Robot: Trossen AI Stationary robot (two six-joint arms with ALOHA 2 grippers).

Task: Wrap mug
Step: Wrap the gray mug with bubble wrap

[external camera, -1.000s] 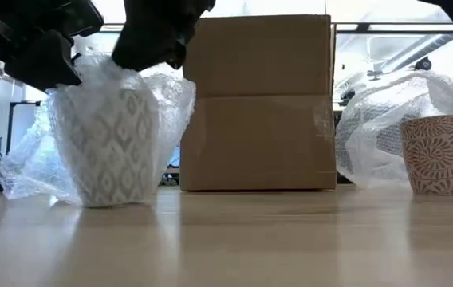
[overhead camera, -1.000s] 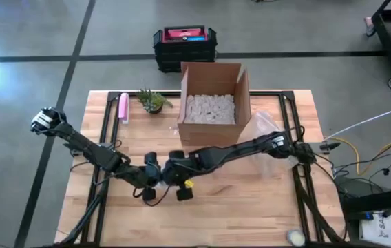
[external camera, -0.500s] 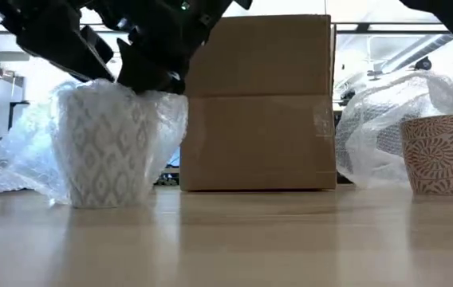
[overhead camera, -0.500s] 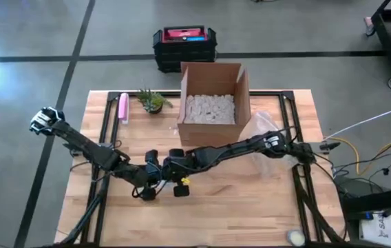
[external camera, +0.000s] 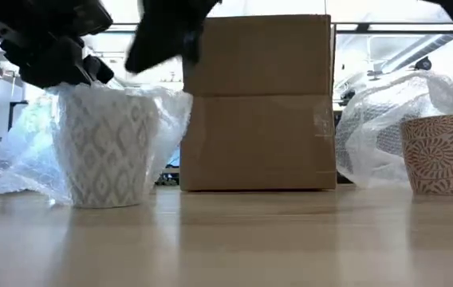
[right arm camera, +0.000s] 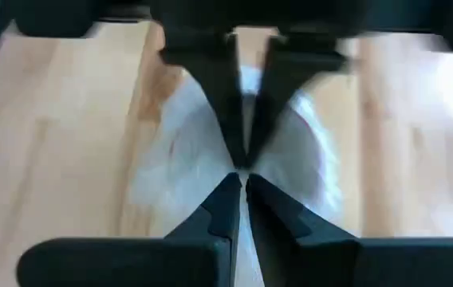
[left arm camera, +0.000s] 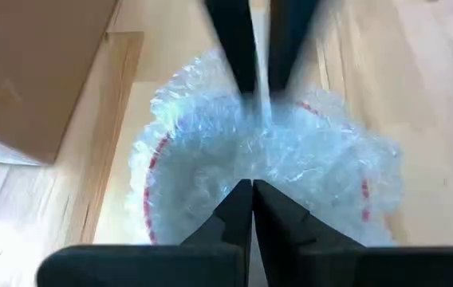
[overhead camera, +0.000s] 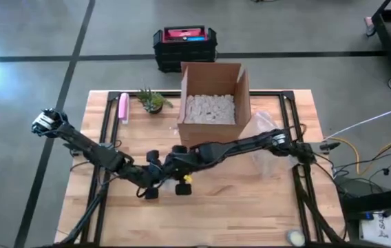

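Left gripper (left arm camera: 252, 187): fingers together, pinching bubble wrap (left arm camera: 290, 159).
Mug (external camera: 107, 147): upright, lower left of low view, wrap draped over its mouth.
Right gripper (right arm camera: 238, 179): fingers together, pinching the wrap.
Cardboard box (overhead camera: 213, 103): upper centre, holds white packing fill (overhead camera: 209, 109).
Second mug (external camera: 438, 155): right, beside loose wrap.

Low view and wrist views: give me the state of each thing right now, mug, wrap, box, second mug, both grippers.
Patterned mug: upright on the table, bubble wrap around it.
Bubble wrap: loose, trailing off one side.
Cardboard box: open, filled with packing peanuts.
Second mug: upright, unwrapped, bare against another sheet.
Left gripper: shut on the wrap above the mug.
Right gripper: shut on the wrap.
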